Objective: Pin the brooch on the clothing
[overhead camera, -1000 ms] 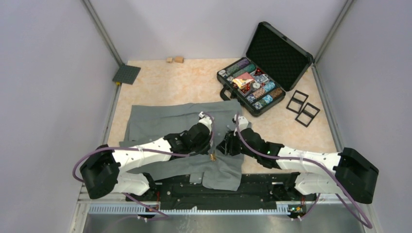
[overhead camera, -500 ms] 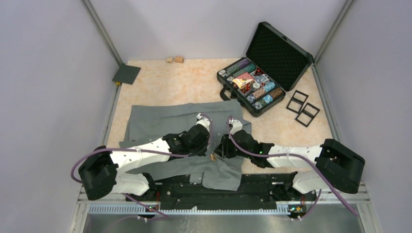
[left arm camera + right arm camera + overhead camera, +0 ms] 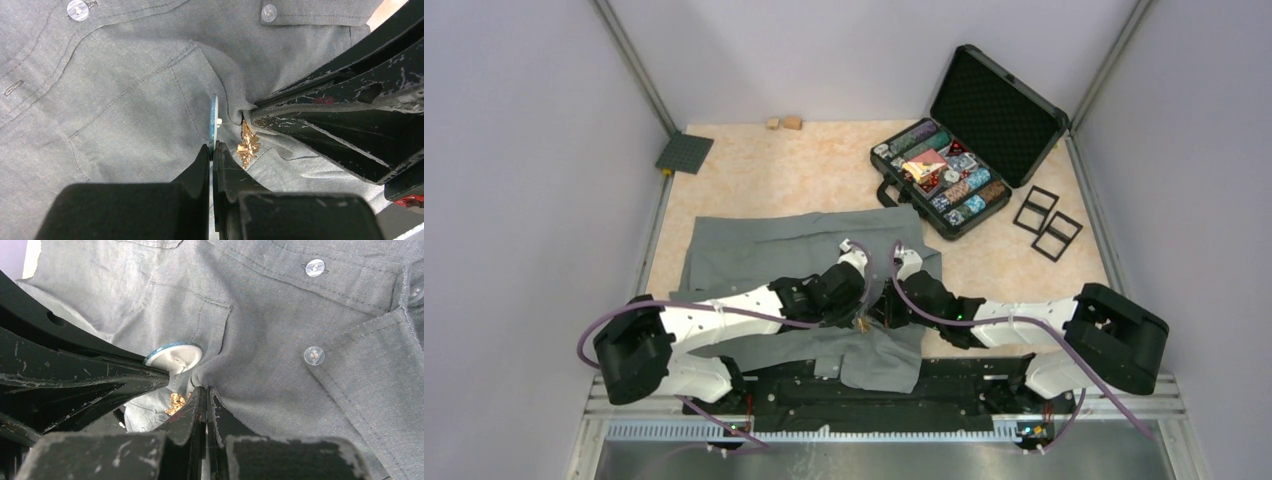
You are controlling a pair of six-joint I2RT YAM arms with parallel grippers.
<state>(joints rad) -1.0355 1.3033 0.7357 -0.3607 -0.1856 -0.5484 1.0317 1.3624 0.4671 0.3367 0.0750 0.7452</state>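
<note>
The clothing, a grey button-up shirt (image 3: pixel 754 255), lies flat near the table's front. In the left wrist view my left gripper (image 3: pixel 212 149) is shut on the edge of a thin round white disc with a blue rim (image 3: pixel 214 116), held upright against the shirt (image 3: pixel 125 90). The gold leaf-shaped brooch (image 3: pixel 247 143) hangs on the cloth just right of it. My right gripper (image 3: pixel 204 390) is shut, its tips pinching a puckered fold of the shirt (image 3: pixel 280 340); the disc (image 3: pixel 175 356) and brooch (image 3: pixel 176 403) sit just left of them. From above, both grippers meet at the brooch (image 3: pixel 861 323).
An open black case of poker chips (image 3: pixel 944 180) stands at the back right, with two black square frames (image 3: pixel 1046 222) beside it. A dark grey plate (image 3: pixel 684 153) lies at the back left, and two small wooden blocks (image 3: pixel 784 123) sit by the back wall.
My right arm lowered beside the left gripper, and its jaws closed on the shirt fold. The left gripper kept its hold and edged slightly toward the front.
</note>
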